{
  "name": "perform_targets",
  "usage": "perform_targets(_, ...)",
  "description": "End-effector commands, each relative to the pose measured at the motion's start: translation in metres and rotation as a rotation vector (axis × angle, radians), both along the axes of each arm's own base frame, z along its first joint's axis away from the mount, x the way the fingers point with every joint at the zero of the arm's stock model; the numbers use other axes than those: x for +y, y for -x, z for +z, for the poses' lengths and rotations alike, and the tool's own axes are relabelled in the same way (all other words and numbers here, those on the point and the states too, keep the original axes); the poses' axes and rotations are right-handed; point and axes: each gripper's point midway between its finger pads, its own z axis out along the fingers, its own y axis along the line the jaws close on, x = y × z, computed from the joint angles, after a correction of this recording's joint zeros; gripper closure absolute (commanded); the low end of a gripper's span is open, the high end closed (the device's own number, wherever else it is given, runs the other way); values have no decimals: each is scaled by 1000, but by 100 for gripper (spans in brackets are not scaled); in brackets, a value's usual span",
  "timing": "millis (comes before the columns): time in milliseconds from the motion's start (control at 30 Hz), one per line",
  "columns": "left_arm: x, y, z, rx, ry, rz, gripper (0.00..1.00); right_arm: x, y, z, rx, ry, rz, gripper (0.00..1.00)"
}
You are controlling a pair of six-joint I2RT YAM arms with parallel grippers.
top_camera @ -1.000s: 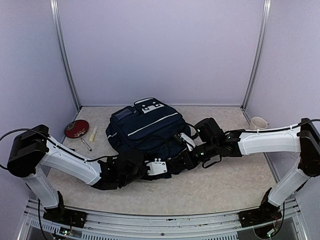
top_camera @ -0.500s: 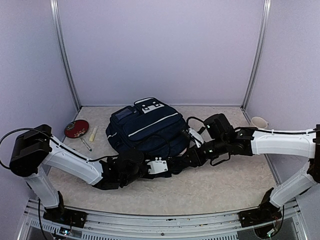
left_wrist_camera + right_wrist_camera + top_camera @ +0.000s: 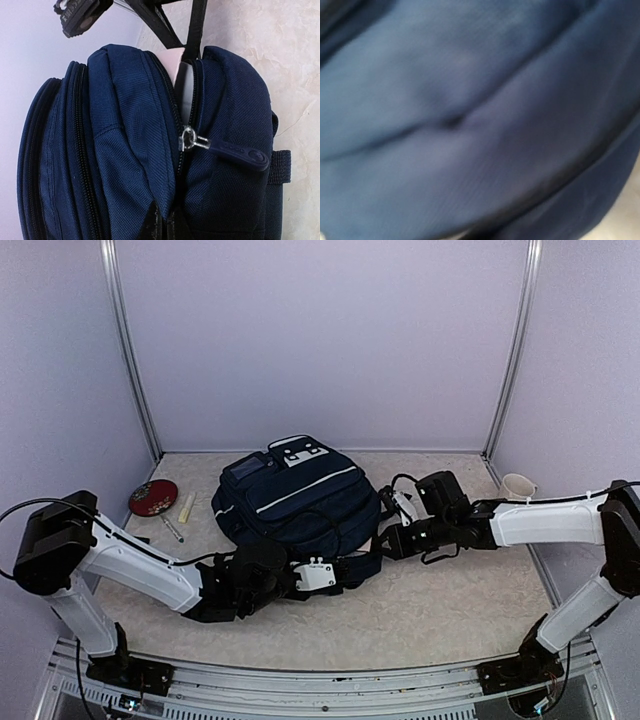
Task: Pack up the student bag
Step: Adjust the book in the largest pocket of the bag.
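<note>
**Navy bag mid-table, both grippers at its near side**

Noted student bag (image 3: 290, 500) at centre of table (image 3: 450, 610): bulging woven navy fabric, thin white stripe, pale lining inside part-open zip, rubbery zip pull (image 3: 235, 150). Found left gripper (image 3: 338, 570) closed tight at bag's near edge; could not tell whether pinching fabric. Found right gripper (image 3: 385, 540) against bag's right side; could not tell opening, view blurred. Recorded red disc (image 3: 152, 497) left, white cup (image 3: 517, 485) far right.

A red disc (image 3: 153, 497), pale stick (image 3: 187, 505) and pen (image 3: 172, 529) lie left; white cup (image 3: 517, 485) right.
</note>
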Motion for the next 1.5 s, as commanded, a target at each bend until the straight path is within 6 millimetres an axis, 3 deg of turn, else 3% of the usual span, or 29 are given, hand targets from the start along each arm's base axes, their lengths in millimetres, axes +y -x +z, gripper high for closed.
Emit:
perform_targets(0, -11, 12, 26, -11, 79, -44, 100, 27, -18, 12, -61, -113, 29, 92)
perform_targets(233, -39, 42, 53, -7, 155, -215, 100, 83, -36, 49, -149, -285, 75, 92)
perform_targets(333, -42, 44, 61, -9, 172, -233, 100, 97, -42, 63, -181, -330, 75, 92)
perform_targets(500, -41, 46, 65, -8, 182, -241, 100, 105, -57, 63, -173, -363, 28, 91)
perform_targets(633, -37, 45, 66, -7, 187, -229, 100, 110, -58, 77, -165, -431, 21, 91)
perform_targets(733, -28, 37, 65, -9, 187, -184, 100, 102, -63, 87, -188, -412, -24, 90)
perform_targets(867, -16, 31, 65, -1, 205, -148, 100, 83, -66, 80, -184, -357, -66, 87)
perform_targets(1000, -3, 22, 65, 0, 216, -88, 100, 67, -54, 60, -124, -291, -57, 87)
perform_targets(1300, 2, 15, 61, 10, 229, -46, 100, 21, -2, 32, -27, -86, -33, 82)
perform_targets(1367, 0, 16, 62, 12, 238, -49, 100, 24, 12, 31, -26, -70, -14, 80)
perform_targets(1467, -2, 16, 60, 15, 233, -52, 100, 45, 35, 33, -48, -73, 47, 74)
